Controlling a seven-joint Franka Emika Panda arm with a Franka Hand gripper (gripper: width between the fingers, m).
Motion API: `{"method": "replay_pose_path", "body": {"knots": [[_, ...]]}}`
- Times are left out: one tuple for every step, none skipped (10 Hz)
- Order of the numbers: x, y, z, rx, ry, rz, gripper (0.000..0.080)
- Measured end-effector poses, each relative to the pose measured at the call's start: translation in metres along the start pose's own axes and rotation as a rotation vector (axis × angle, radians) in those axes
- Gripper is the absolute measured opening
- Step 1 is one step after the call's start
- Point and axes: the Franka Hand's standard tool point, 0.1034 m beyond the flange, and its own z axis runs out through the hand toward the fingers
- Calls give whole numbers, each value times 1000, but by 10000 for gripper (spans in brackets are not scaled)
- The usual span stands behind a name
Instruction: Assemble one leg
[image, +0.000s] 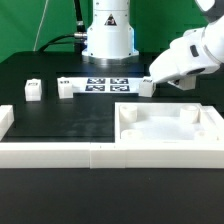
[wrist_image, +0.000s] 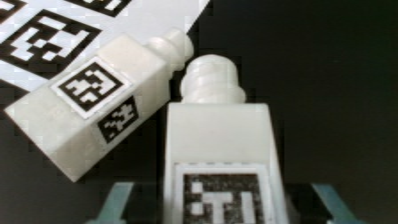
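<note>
Hanging low at two o'clock in the exterior view, just off the marker board's (image: 105, 84) three-o'clock edge. Straddling the leg (wrist_image: 217, 130) with the gripper (wrist_image: 217, 198) partly closed, fingers (wrist_image: 118, 200) flanking its tagged face and stopped against its sides, so already pinching. Lined up along the leg's length, probably in a square grasp on the flat sides, leaving the threaded tip (wrist_image: 210, 75) free for screwing into the square panel (image: 165, 125) at five o'clock. Minding the second leg (wrist_image: 98, 100) lying just beside, perhaps touching.
</note>
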Motion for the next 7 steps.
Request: {"method": "replay_pose_path", "body": {"knots": [[-8,0,-8,-3,-13,1,287],[-9,0,-8,-5,3,2,287],[-8,0,-4,-4,-5,1,287],[-8,0,-4,-4,-5,1,287],[-8,0,-4,-4,-5,1,287],[-8,2,-4,-3,-2,3,287],[-13,6,-16,-1,20,10,287]]}}
